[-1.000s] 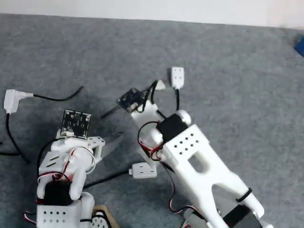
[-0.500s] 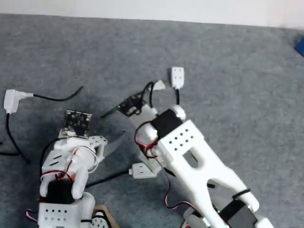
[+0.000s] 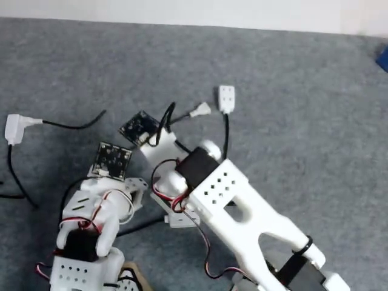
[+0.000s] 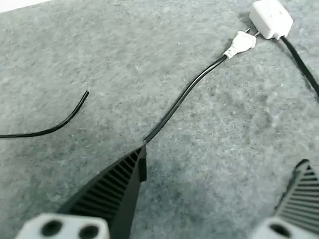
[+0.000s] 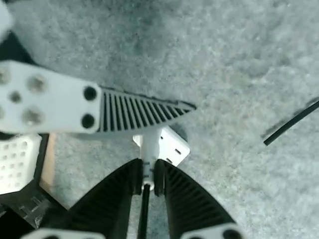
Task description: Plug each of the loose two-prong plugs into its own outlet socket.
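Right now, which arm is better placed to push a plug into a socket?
The right arm, I'd say: the right gripper is shut on a plug right by a socket. The left gripper is open and empty, and the other plug lies farther off.

Near socket [image 3: 179, 219] lay partly hidden under the right arm [image 3: 236, 200]. Far socket [image 4: 270, 17] was cut off by the left wrist view's edge. Plug [image 5: 148, 149] pinched between right fingers [image 5: 114, 199]: prongs not discernible. Blue object [image 3: 383, 59] cropped at the high view's edge, unidentifiable.
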Controlling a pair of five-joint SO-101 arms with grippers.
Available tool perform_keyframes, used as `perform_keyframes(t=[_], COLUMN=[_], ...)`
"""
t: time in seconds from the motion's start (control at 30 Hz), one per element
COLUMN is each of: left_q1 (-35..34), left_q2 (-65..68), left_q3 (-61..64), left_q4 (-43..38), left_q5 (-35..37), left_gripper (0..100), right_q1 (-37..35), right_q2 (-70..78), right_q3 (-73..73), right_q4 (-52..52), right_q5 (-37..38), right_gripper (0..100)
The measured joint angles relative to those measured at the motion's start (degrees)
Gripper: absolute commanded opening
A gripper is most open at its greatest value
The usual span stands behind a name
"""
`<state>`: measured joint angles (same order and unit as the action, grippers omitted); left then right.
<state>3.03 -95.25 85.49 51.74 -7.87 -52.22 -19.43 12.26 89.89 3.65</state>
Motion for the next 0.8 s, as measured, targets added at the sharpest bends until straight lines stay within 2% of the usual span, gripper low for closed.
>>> perform_keyframes(t=[0.3, 0.47, 0.6, 0.8], left_q1=[0.0, -6.59, -10.37, -11.34], left_q2=[-0.62, 0.09, 0.09, 0.09], left_q3=[0.0, 0.0, -0.44, -0.53], left_q4=[0.62, 0.7, 0.7, 0.7], left_q5=[0.18, 1.14, 4.13, 4.48], left_gripper=[43, 43, 43, 43], right_q1=[0.44, 6.51, 8.18, 8.62], right_q2=[0.09, 1.41, 3.43, 5.27], right_q3=[-2.46, 0.79, 9.85, 14.95], right_q4=[3.25, 5.19, -0.88, -7.56], right_q5=[0.0, 0.62, 0.88, -0.18], right_gripper=[0.7, 0.7, 0.7, 0.7])
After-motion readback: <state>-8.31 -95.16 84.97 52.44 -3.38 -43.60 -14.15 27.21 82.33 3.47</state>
